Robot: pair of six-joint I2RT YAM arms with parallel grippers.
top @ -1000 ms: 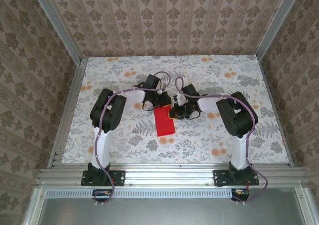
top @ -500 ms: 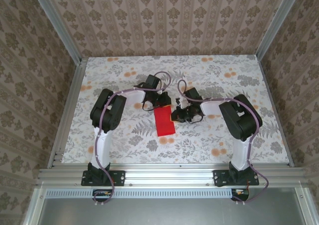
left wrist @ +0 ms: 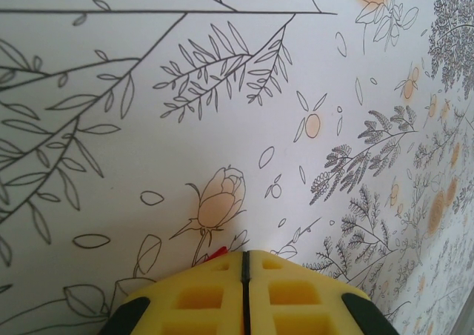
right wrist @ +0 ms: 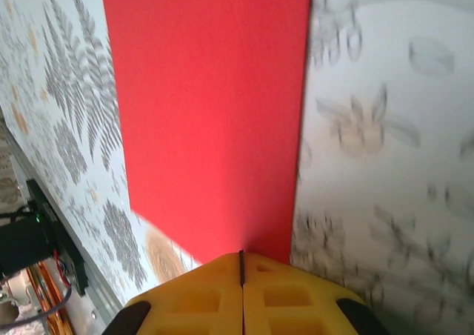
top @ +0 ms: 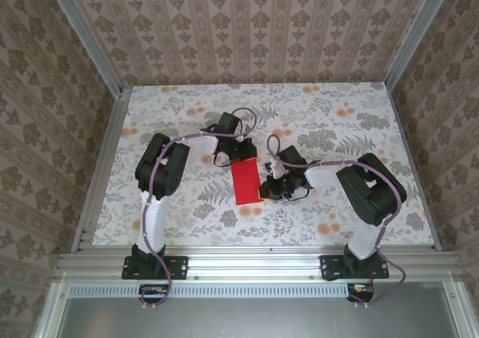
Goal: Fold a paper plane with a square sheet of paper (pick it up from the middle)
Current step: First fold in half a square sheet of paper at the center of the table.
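Centre frame, the red paper (top: 247, 182) lay folded flat on the floral worktop (top: 172, 106). The left gripper (top: 242, 155) sat at its upper end and the right gripper (top: 263, 192) at its lower-right edge, both jaws clenched tight, seemingly pressing the crease down.

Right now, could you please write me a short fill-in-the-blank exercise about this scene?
1. The thin rectangular sheet of paper between the arms is ___ in colour.
2. The left arm's yellow fingers are not open but ___.
3. The tabletop under the paper carries a ___ pattern.
Missing words: red; shut; floral.
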